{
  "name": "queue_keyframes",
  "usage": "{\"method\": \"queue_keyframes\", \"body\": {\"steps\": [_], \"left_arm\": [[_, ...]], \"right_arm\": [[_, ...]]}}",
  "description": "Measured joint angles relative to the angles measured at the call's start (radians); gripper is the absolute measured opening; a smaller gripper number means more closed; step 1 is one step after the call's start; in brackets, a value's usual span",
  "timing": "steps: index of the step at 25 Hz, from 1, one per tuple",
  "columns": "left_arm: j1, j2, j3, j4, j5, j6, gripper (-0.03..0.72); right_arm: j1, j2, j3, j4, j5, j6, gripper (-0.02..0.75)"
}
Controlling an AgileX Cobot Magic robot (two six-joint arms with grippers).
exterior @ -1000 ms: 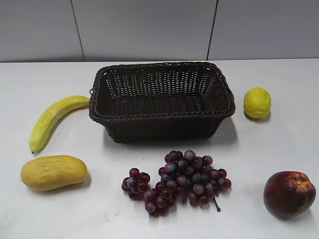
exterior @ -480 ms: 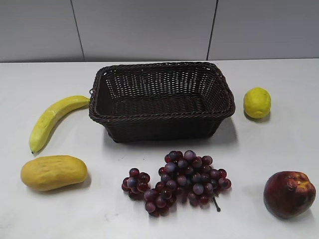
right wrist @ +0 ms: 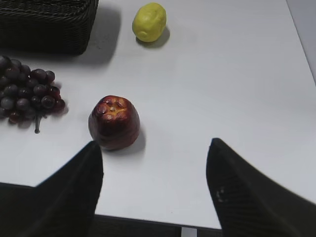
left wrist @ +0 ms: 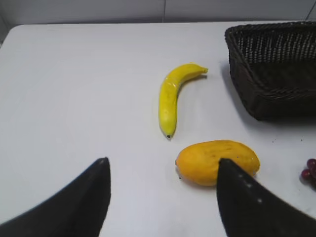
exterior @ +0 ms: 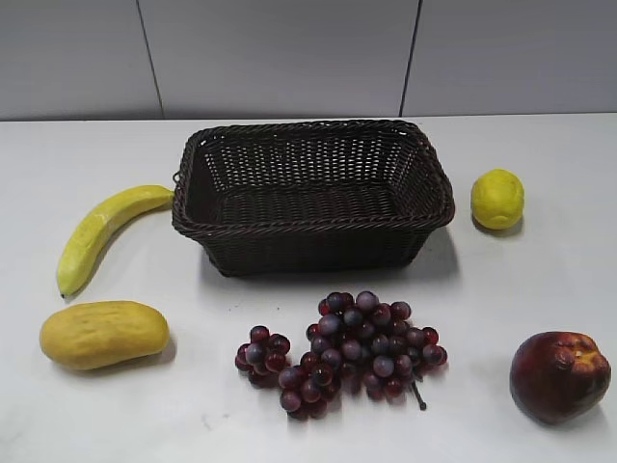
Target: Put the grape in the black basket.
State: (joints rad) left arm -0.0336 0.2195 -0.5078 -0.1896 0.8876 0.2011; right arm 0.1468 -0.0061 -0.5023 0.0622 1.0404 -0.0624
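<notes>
Grape (exterior: 342,355) lies on bench near front edge, centre, outside black basket (exterior: 313,230), which sits behind it toward rear edge. Left gripper (left wrist: 163,197) spread wide, holding nothing, above front-left area near mango (left wrist: 217,162) and banana (left wrist: 174,96). Right gripper (right wrist: 154,185) likewise spread, unloaded, at front-right by red apple (right wrist: 114,122); lemon (right wrist: 149,22) beyond.

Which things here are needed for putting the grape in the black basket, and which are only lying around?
Needed:
- grape
- black basket

Only lying around:
- banana
- yellow-orange mango-like fruit
- lemon
- dark red fruit
</notes>
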Motion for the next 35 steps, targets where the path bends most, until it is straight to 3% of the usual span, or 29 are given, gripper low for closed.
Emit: {"method": "queue_keyframes", "body": {"steps": [9, 18, 26, 35], "left_arm": [[-0.038, 0.220, -0.021, -0.049, -0.076, 0.097, 0.513], [-0.212, 0.382, -0.081, -0.050, -0.096, 0.186, 0.510], [-0.330, 0.677, -0.240, -0.051, -0.071, 0.330, 0.517], [-0.582, 1.035, -0.442, -0.045, -0.003, 0.359, 0.538]], "right_arm": [[0.000, 0.000, 0.000, 0.000, 0.000, 0.000, 0.499], [0.000, 0.000, 0.000, 0.000, 0.000, 0.000, 0.499], [0.000, 0.000, 0.000, 0.000, 0.000, 0.000, 0.499], [0.000, 0.000, 0.000, 0.000, 0.000, 0.000, 0.499]]}}
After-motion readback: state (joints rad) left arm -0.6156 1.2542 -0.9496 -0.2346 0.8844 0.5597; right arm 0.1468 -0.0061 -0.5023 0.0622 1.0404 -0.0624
